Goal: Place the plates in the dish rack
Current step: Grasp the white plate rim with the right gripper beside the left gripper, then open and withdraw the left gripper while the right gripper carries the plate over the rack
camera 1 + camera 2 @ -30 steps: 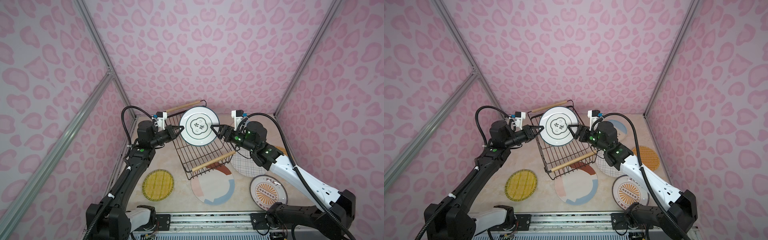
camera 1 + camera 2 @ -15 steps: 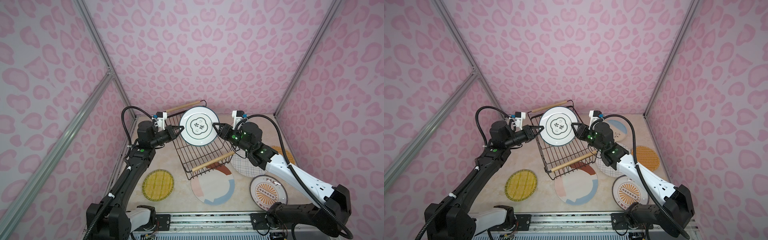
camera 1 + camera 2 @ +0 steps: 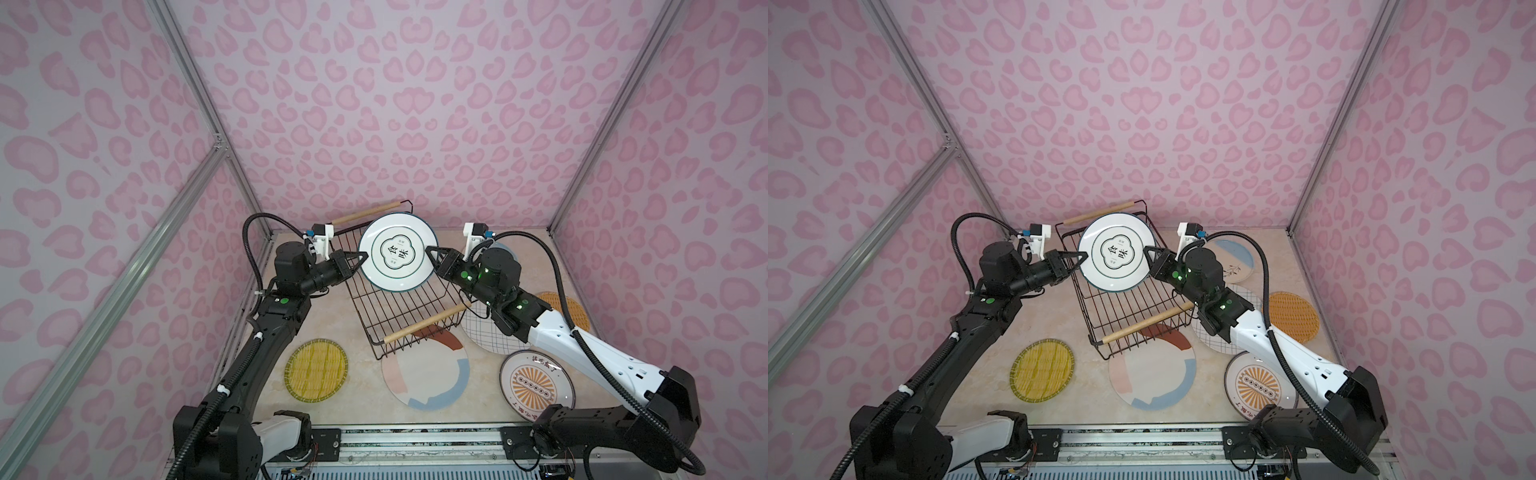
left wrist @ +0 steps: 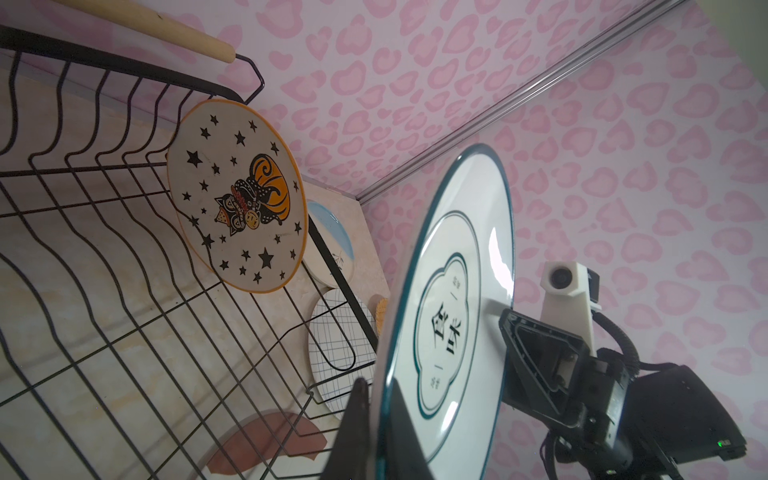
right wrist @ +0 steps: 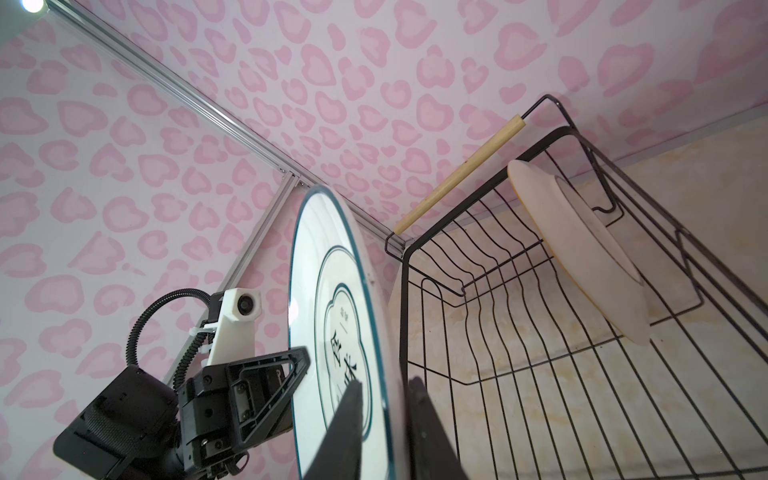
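A white plate with a dark rim [image 3: 397, 257] [image 3: 1117, 255] hangs upright over the far end of the black wire dish rack [image 3: 399, 316] [image 3: 1129, 307]. My left gripper [image 3: 360, 259] [image 4: 376, 388] is shut on its left edge. My right gripper [image 3: 430, 251] [image 5: 384, 384] is closed down on the opposite edge, one finger on the face and one on the back. A starred plate [image 4: 237, 195] [image 5: 582, 257] stands tilted in the rack's far end, hidden behind the held plate in both top views.
Other plates lie flat on the table: yellow woven [image 3: 316, 370], colour-blocked [image 3: 428, 378] partly under the rack's near handle [image 3: 424, 324], orange sunburst [image 3: 536, 384], blue-gridded [image 3: 482, 332] under my right arm, orange woven [image 3: 569, 307], cream-and-blue [image 3: 1233, 259]. Pink walls stand close behind.
My right gripper has moved in to the held plate's right edge and its jaws have closed from wide to narrow around the rim. The left gripper and the plate have stayed put.
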